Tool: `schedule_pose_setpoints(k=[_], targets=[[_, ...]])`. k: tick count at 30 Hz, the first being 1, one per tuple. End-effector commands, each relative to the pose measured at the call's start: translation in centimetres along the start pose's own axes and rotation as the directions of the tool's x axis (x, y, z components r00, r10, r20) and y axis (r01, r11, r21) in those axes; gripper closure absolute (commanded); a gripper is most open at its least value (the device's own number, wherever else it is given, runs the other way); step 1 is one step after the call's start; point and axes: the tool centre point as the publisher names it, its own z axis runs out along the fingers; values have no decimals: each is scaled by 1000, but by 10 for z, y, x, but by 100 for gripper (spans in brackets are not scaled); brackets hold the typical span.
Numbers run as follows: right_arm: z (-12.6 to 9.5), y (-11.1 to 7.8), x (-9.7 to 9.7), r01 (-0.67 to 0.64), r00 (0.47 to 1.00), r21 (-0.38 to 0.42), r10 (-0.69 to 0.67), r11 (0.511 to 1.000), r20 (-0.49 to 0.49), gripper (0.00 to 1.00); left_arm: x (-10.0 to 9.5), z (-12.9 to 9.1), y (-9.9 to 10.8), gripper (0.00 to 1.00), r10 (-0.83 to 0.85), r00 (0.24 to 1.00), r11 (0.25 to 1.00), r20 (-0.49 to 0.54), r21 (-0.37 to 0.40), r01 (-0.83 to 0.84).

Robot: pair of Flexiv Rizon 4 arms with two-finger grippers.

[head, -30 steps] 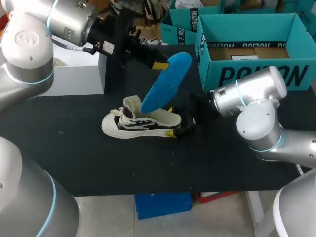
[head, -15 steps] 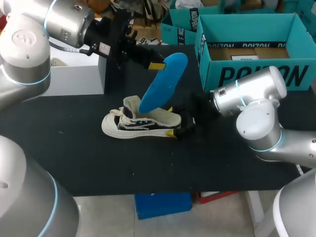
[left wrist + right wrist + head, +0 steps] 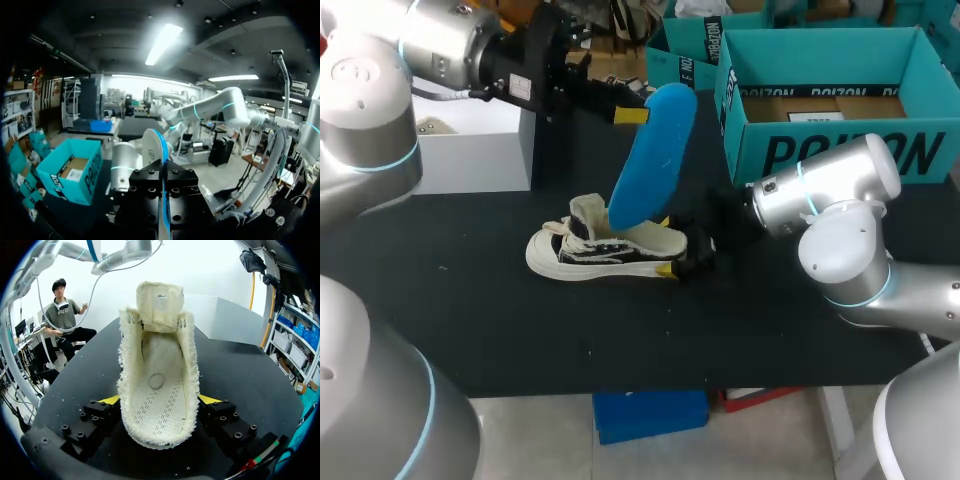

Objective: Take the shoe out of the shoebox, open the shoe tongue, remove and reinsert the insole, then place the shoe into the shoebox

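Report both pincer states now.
Left pincer: closed on the blue insole.
Right pincer: closed on the shoe, at its heel.

Toe of shoe (image 3: 157, 390) hidden behind tongue (image 3: 160, 305) (right wrist view)

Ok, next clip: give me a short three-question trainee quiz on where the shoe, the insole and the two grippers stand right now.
1. Fill in: the left gripper is shut on the blue ___.
2. What clamps the sneaker at its heel? A the left gripper; B the right gripper; C nothing.
3. True or false: the sneaker stands on the table, outside the teal shoebox.
Key: 1 insole; 2 B; 3 true.
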Motion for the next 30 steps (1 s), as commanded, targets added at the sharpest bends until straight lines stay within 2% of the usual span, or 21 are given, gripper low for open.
schedule_pose_setpoints(k=[1, 4, 10, 17, 30], targets=[[1, -3, -1, -1, 1000, 2, 1, 1000, 1, 100, 1, -3, -5, 100, 7, 1000, 997, -24, 72, -5], [1, -3, -1, -1, 1000, 2, 1, 1000, 1, 100, 3, -3, -14, 100, -11, 997, 988, -73, 156, 23], [1, -3, -1, -1, 1000, 2, 1, 1000, 1, 100, 7, 0, -22, 100, -38, 989, 966, -140, 250, 72], [1, -3, -1, -1, 1000, 2, 1, 1000, 1, 100, 14, -1, -28, 100, -52, 982, 940, -182, 324, 110], [1, -3, -1, -1, 1000, 2, 1, 1000, 1, 100, 23, -10, -40, 100, -52, 982, 937, -179, 332, 110]])
